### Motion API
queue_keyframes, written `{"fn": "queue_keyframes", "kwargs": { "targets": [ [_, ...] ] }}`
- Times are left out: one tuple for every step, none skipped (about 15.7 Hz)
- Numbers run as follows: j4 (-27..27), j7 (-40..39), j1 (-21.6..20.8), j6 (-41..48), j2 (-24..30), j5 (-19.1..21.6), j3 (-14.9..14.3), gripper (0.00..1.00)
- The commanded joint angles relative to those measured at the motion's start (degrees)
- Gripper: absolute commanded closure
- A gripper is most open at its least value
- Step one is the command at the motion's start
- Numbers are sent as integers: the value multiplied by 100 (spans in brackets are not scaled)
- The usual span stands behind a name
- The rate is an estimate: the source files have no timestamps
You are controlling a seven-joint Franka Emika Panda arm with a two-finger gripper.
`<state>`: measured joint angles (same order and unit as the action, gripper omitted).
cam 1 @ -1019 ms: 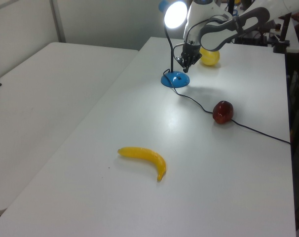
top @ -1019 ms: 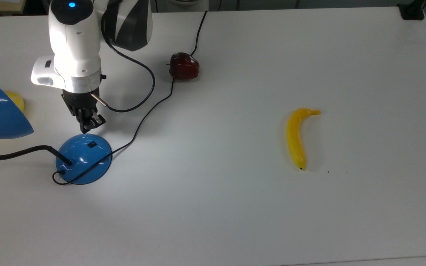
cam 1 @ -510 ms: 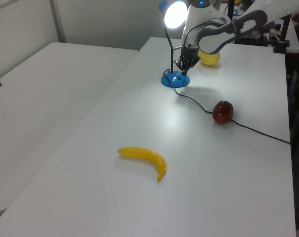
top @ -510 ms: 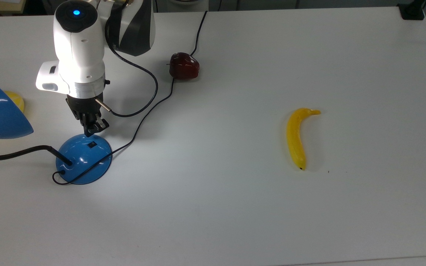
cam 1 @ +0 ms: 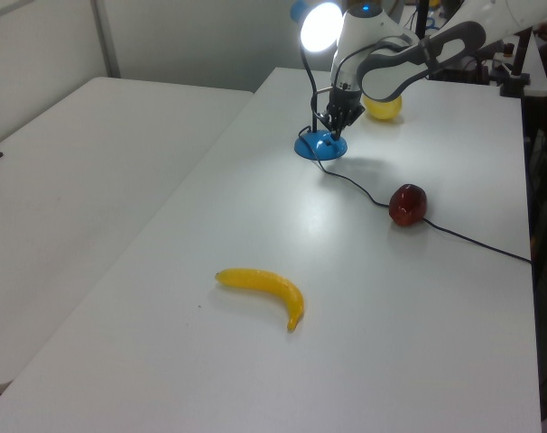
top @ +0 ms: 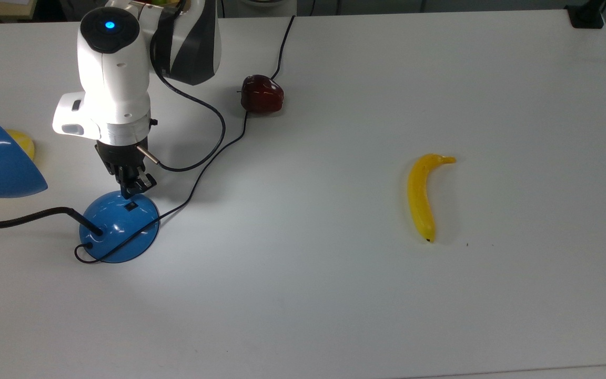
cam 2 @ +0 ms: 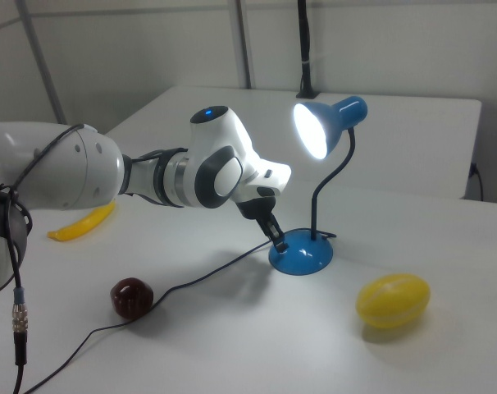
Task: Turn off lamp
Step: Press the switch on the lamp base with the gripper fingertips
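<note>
Lamp (cam 2: 318, 185) stands lit near the top view's left edge of the white desk (top: 334, 295), its neck arching toward the top view's left, shade aimed down at the desk. Closed pincer (top: 130, 188) tips sit at the domed base, just beside the black switch (top: 131, 206).
</note>
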<state>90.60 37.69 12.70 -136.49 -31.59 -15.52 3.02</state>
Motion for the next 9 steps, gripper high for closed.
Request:
{"fn": "queue_keyframes", "kwargs": {
  "targets": [
    [-60, 186, -110, -132, -84, -170, -48, 100],
    [-60, 195, -102, -132, -93, -170, -48, 100],
    [-60, 195, -110, -132, -137, -196, -48, 100],
    [-60, 195, -128, -132, -146, -214, -48, 100],
    [-60, 195, -128, -132, -163, -223, -48, 100],
    [-60, 195, -128, -132, -172, -241, -48, 100],
    [-86, 195, -128, -132, -172, -249, -48, 100],
    [-147, 212, -128, -124, -181, -249, -48, 100],
    [-148, 239, -128, -123, -181, -249, -48, 100]
  ]
}}
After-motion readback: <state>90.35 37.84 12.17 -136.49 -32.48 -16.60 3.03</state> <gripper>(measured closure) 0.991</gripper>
